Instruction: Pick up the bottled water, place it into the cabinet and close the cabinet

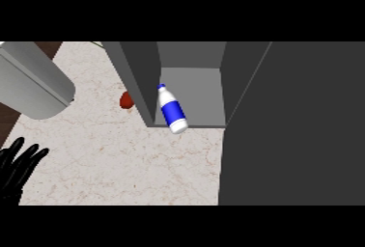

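So the table is pale marble. Up and right of the resting left hand, a grey cabinet sits on it, a small red thing beside.

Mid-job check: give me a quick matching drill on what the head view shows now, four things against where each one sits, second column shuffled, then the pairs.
Things:
1. bottled water
2. left hand
3. red object
4. cabinet door

Places:
A. on the counter, partly hidden behind the cabinet's left wall
B. swung open, filling the view's right side
C. lying in the cabinet opening, its base poking past the front edge
D. at the view's lower left edge, fingers up, open

Pairs: 1-C, 2-D, 3-A, 4-B
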